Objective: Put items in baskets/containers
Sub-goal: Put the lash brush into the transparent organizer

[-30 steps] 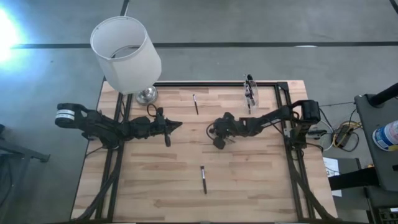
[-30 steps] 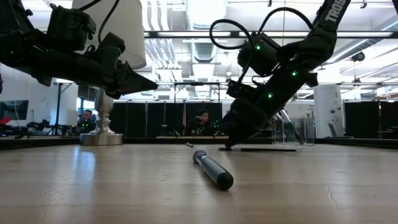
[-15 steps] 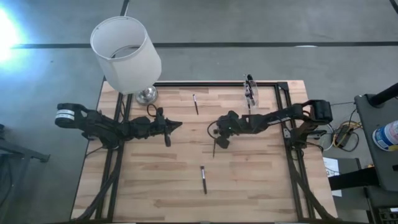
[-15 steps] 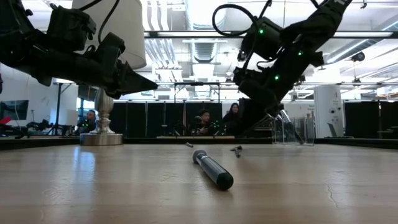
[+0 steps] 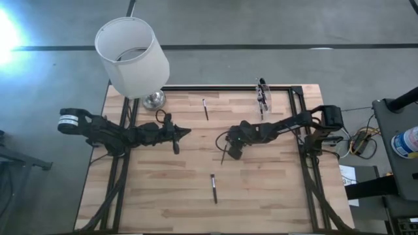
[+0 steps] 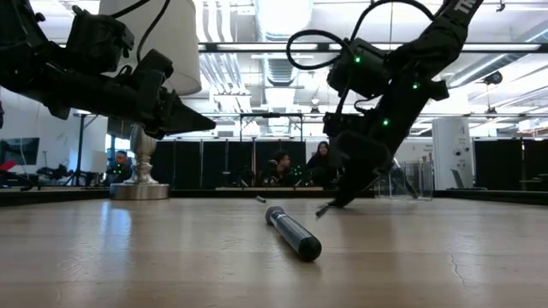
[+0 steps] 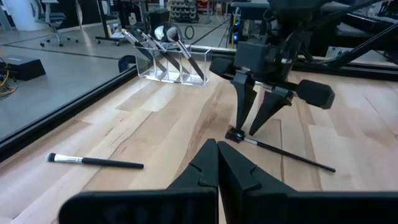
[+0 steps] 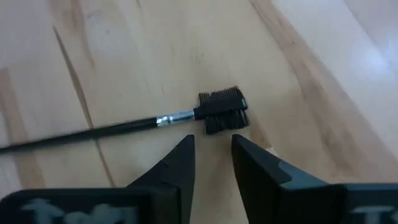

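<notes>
A thin dark brush [image 8: 112, 129] lies flat on the table's middle, its comb-like head [image 8: 222, 111] toward the far side. My right gripper [image 8: 212, 158] is open and points down just over that head; in the left wrist view its fingers [image 7: 244, 102] stand on either side of it, and I see no touch. My left gripper [image 7: 217, 163] is shut and empty, hovering left of centre [image 5: 186, 132]. The clear container [image 5: 262, 96] stands at the far right edge with several brushes upright in it [image 7: 166, 61].
Another brush [image 5: 213, 188] lies toward the near edge, close to the low camera [image 6: 293, 233]. A third brush [image 5: 205, 109] lies near the far edge [image 7: 93, 162]. A lamp with a big white shade [image 5: 130, 55] stands on its metal base [image 5: 154, 99] at the far left corner.
My right gripper rose from the table top, then came down again, ending slightly nearer the near edge. The brush, hidden under it a second ago, now shows lying on the table, its handle pointing toward the near edge.
</notes>
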Robot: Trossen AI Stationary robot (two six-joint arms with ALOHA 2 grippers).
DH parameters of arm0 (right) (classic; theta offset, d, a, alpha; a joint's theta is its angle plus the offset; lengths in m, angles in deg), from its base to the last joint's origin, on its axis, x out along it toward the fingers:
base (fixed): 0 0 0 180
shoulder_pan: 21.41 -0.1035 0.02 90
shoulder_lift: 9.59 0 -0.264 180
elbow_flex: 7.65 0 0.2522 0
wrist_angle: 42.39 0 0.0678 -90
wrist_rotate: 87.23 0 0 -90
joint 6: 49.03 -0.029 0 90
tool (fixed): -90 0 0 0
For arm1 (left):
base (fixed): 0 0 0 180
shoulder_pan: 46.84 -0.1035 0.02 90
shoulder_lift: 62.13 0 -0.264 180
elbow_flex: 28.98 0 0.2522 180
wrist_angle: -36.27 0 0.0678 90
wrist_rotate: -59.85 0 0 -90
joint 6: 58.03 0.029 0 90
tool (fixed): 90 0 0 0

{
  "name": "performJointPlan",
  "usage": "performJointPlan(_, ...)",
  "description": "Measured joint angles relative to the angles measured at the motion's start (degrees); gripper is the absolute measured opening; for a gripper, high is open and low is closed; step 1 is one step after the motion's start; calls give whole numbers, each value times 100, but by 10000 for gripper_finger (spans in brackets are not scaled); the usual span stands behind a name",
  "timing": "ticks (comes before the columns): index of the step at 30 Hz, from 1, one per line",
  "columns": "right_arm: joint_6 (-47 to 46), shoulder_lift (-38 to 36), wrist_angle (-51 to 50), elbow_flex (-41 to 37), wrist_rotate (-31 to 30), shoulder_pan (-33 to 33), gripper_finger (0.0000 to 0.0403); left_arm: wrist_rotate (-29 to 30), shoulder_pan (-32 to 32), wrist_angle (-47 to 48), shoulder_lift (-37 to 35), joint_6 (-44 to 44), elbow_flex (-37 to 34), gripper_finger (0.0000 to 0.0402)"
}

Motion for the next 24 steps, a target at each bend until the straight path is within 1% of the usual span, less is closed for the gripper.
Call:
performJointPlan(7, 426, -85, 663, 12, -44, 25, 56, 2, 0, -4, 0, 0, 0, 0)
performJointPlan(11, 405, -133, 647, 104, -42, 25, 55, 1, -3, -4, 0, 0, 0, 0)
performJointPlan(14, 370, -121, 653, 203, -42, 31, 67, 0, -4, -8, 0, 0, 0, 0)
performJointPlan(19, 336, -7, 647, 345, -10, 29, 99, 0, -4, -6, 0, 0, 0, 0)
performJointPlan(24, 436, 159, 601, 451, 344, 28, 140, 0, -4, -8, 0, -126, 0, 0)
